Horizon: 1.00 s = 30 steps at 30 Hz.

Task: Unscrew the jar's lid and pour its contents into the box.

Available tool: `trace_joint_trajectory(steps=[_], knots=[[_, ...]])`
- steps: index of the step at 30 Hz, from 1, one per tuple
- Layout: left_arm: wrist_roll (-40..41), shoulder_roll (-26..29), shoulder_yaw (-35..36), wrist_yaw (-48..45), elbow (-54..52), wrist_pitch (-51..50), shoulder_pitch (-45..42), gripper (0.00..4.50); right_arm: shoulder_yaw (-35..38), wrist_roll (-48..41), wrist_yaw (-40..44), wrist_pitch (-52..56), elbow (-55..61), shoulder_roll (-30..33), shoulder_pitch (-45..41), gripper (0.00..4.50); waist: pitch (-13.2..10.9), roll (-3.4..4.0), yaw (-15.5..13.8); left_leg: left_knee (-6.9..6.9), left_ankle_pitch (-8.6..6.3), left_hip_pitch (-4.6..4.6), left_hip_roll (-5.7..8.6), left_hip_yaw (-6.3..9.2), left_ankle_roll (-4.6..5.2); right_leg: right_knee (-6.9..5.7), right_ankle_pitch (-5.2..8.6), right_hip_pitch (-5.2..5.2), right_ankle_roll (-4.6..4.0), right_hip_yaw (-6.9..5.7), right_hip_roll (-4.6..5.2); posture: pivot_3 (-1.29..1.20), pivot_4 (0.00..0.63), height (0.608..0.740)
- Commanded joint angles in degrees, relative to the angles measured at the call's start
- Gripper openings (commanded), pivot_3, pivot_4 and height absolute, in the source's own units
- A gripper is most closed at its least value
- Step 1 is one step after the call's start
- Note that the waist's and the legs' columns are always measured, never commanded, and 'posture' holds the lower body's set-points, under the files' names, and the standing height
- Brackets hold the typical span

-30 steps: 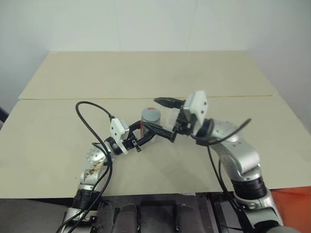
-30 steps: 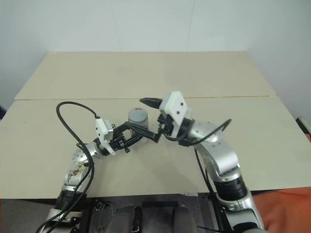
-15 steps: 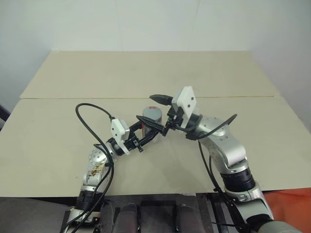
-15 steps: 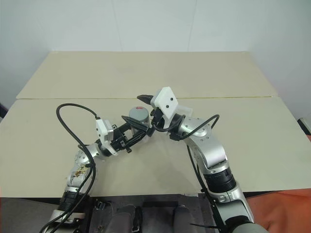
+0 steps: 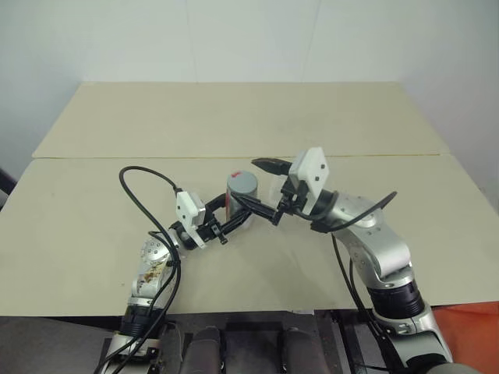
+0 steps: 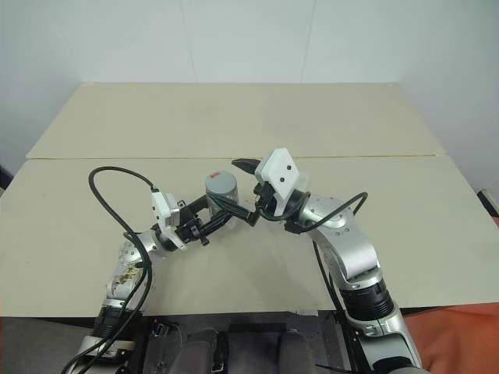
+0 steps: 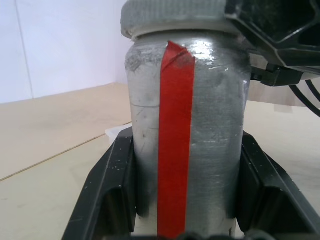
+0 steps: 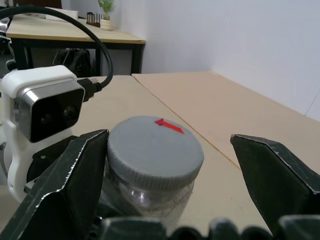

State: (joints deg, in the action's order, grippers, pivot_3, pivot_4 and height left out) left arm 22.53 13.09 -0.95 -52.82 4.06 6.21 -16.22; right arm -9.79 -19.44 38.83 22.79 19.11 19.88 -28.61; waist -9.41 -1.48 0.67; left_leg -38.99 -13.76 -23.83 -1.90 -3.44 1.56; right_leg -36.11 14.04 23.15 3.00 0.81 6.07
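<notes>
On the near panel of the beige table [image 5: 93,202], just short of the seam where the two panels meet, your two arms converge at the centre. Largest item first: your right gripper [image 5: 265,189] comes in from the right, its white camera block raised above the wrist. Its two black fingers stand wide apart, one fingertip [image 5: 265,164] up behind the jar, the other low in front of it. In the right wrist view those fingers [image 8: 65,185] flank the lid on both sides with a gap to spare on the far side; the near one sits just beside the lid's rim, and you cannot tell whether it touches. Nothing is gripped by it.

Your left gripper [image 5: 234,212] reaches in from the left and is clamped on the jar [image 5: 241,195]. The left wrist view shows both fingers [image 7: 112,190] pressed against the jar's lower sides, the red stripe [image 7: 175,145] facing the camera.

Jar stands upright, near table centre. The lid [image 8: 155,145] is seated on top, grey, with a small red mark [image 8: 168,125] on its face.
</notes>
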Motion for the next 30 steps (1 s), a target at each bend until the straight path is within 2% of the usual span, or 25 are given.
trace_joint_trajectory(steps=[1, 14, 21, 30], knots=[[0.98, 0.18, 0.76, -0.57, -0.46, 1.96, -1.06, 2.07, 2.46, -1.4, 0.47, -0.22, 2.65, 1.14, 0.26, 4.45, 0.0, 0.0, 0.0, 0.0, 0.0, 0.0, 0.0, 0.0, 0.0, 0.0, 0.0, 0.0, 0.0, 0.0, 0.0, 0.0, 0.15, 0.74], [1.01, 0.75, 1.17, -0.83, 0.45, 2.64, -1.24, 2.07, 3.99, -1.89, 1.38, -0.74, 3.24, 4.39, 2.81, 4.45, 0.0, 0.0, -0.01, 0.0, 0.0, 0.0, 0.0, 0.0, 0.0, 0.0, 0.0, 0.0, 0.0, 0.0, 0.0, 0.0, 0.15, 0.74], [0.43, 0.68, 0.76, -0.84, 0.59, 3.12, -1.13, 2.07, 3.3, -4.91, 4.36, -0.2, 6.68, 5.6, 3.21, 4.45, 0.0, 0.0, -0.01, 0.0, 0.0, 0.0, 0.0, 0.01, 0.0, 0.01, 0.0, 0.0, 0.0, 0.0, 0.0, 0.0, 0.15, 0.74], [-0.05, -0.31, -0.71, -0.68, -0.17, 3.31, -0.89, 2.07, -1.05, -1.04, -0.2, -0.55, 0.32, -1.54, -4.22, 4.45, 0.0, 0.0, 0.09, 0.0, 0.0, 0.02, -0.01, 0.01, 0.0, 0.0, 0.0, -0.01, 0.0, 0.0, -0.01, 0.0, 0.15, 0.74]])
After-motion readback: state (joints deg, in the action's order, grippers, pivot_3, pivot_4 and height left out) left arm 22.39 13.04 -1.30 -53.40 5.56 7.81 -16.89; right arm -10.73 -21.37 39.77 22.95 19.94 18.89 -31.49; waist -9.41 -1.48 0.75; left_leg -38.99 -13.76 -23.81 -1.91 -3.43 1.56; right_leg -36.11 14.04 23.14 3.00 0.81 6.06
